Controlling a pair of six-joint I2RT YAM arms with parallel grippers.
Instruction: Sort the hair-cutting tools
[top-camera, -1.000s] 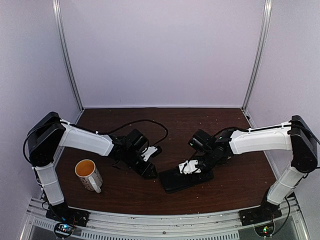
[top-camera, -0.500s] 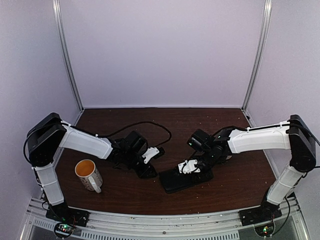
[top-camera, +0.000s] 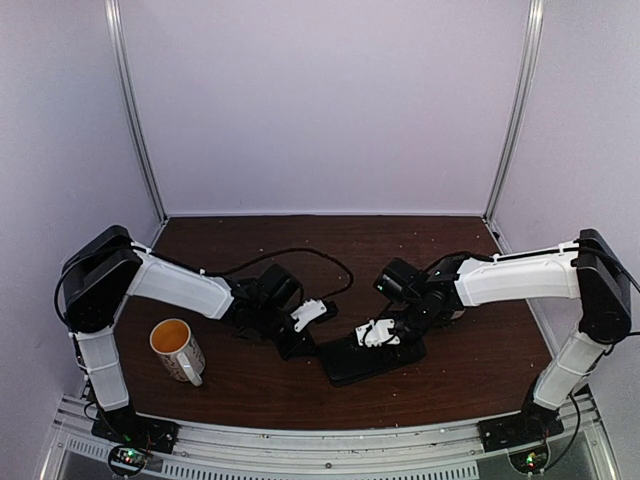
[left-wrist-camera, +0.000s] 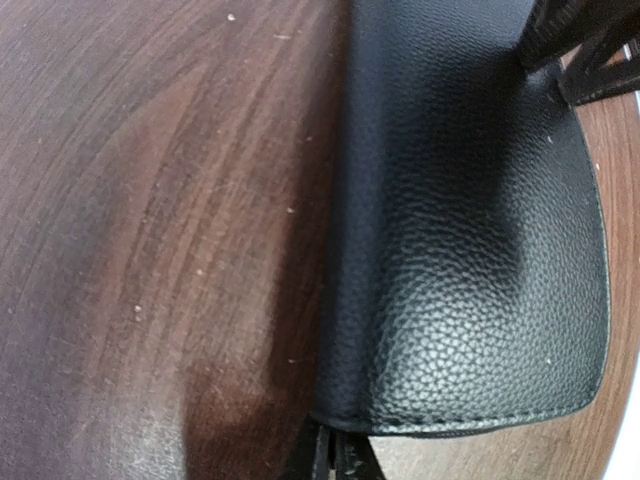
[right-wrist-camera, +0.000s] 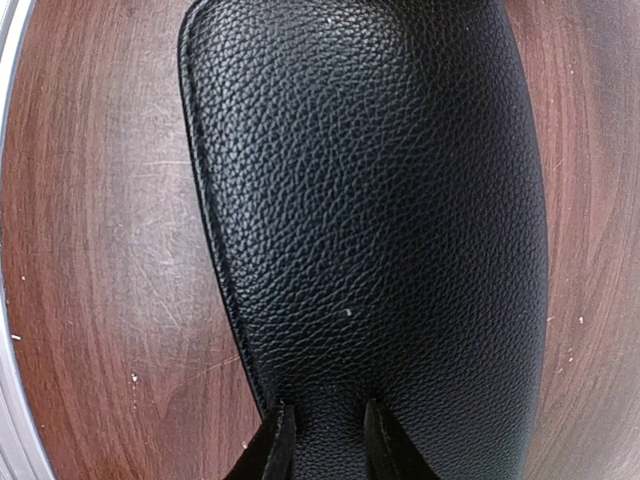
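Your case (top-camera: 355, 365) is black pebbled leather with a stitched seam and rounded corners. It lies flat on the table (top-camera: 450, 250), between the two arms and nearer the front rail (top-camera: 300, 440) than the back wall. You cannot tell where the hair tools are, since no view shows them.

Your left gripper (left-wrist-camera: 338, 462) is pressed together at the case's left end, right at the seam. You cannot tell whether it has hold of the leather. Your right gripper (right-wrist-camera: 325, 440) is part open over the case's other end, with a narrow strip of leather between its fingers (right-wrist-camera: 275, 445).

A strip of wood shows between the case's long side and the rail. The mug (top-camera: 178, 350) stands well to the left, beside the left arm. A black cable (top-camera: 300, 252) loops over the wood behind the left wrist, and brown wood runs from there to the wall.
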